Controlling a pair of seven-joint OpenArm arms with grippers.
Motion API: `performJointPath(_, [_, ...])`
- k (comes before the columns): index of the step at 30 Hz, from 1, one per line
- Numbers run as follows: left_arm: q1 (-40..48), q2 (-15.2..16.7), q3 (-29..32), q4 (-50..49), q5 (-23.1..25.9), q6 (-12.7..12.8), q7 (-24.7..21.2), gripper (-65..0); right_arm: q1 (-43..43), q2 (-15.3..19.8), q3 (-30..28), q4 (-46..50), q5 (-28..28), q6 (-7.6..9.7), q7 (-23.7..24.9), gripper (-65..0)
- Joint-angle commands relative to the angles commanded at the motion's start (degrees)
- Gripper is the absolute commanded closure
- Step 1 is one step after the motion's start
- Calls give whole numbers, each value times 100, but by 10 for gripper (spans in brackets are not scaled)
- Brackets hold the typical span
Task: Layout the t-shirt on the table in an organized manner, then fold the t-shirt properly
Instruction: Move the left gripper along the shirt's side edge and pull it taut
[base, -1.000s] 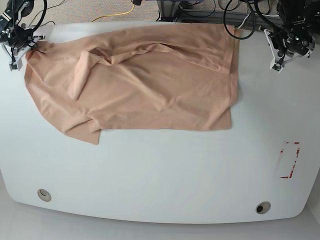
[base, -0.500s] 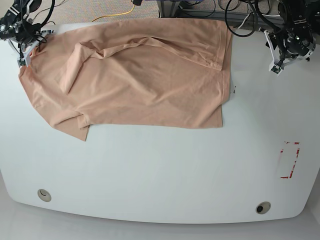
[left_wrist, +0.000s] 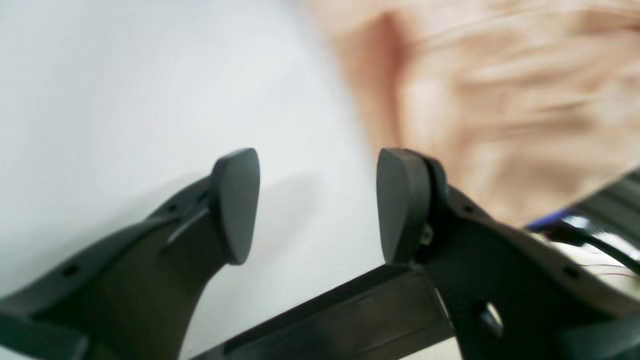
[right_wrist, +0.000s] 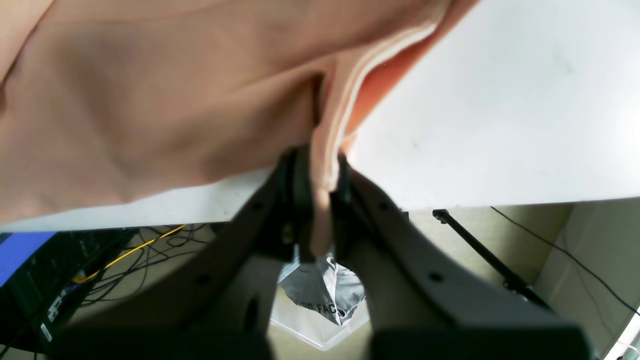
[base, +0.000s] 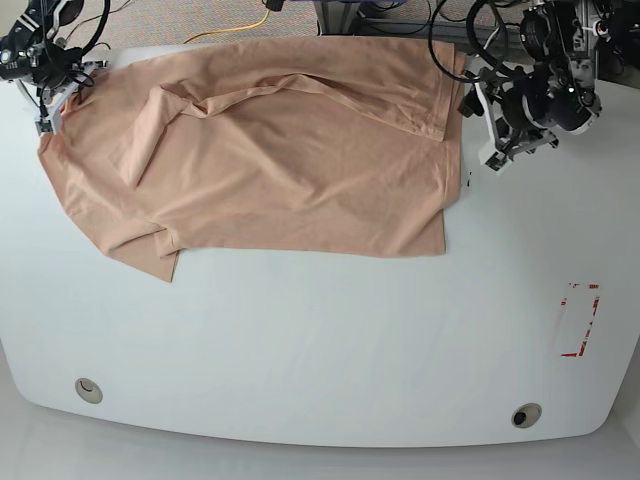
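The peach t-shirt (base: 270, 150) is spread over the counter's (base: 330, 340) 12 o'clock half, lots of bare white toward 6. The right gripper (right_wrist: 320, 200) is pinching its hem at the 10 o'clock corner. The left gripper (left_wrist: 315, 200) hangs spread apart, empty, just beside the shirt's 2 o'clock edge.
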Motion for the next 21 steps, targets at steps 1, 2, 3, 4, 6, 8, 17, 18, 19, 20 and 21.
performJointPath(1, [9, 9, 185, 0, 0, 0, 0, -350, 0, 0, 0, 0, 0, 0, 9, -8])
performJointPath(2, [18, 9, 273, 0, 0, 0, 0, -350, 0, 0, 0, 0, 0, 0, 9, -8])
performJointPath(3, [26, 9, 352, 0, 0, 0, 0, -350, 0, 0, 0, 0, 0, 0, 9, -8])
performJointPath(4, [88, 9, 422, 0, 0, 0, 0, -350, 0, 0, 0, 0, 9, 0, 9, -8])
performJointPath(6, [255, 9, 563, 0, 0, 0, 0, -350, 9, 0, 0, 0, 9, 0, 9, -8])
performJointPath(8, [299, 0, 633, 0, 0, 0, 0, -350, 35, 0, 0, 0, 9, 0, 9, -8])
performJointPath(17, [466, -123, 677, -9, 220, 0, 0, -350, 114, -123, 9, -9, 0, 0, 9, -8])
performJointPath(18, [466, -123, 677, -9, 316, 0, 0, -350, 114, -123, 9, -9, 0, 0, 9, -8])
performJointPath(19, [475, -123, 677, -9, 396, 0, 0, -350, 114, -141, 9, -9, 0, 0, 9, -8])
performJointPath(20, [475, -123, 677, -9, 422, 0, 0, -350, 114, -149, 9, -18, 0, 0, 9, -8])
performJointPath(21, [475, -123, 677, -9, 466, 0, 0, -350, 114, -158, 9, -18, 0, 0, 9, -8])
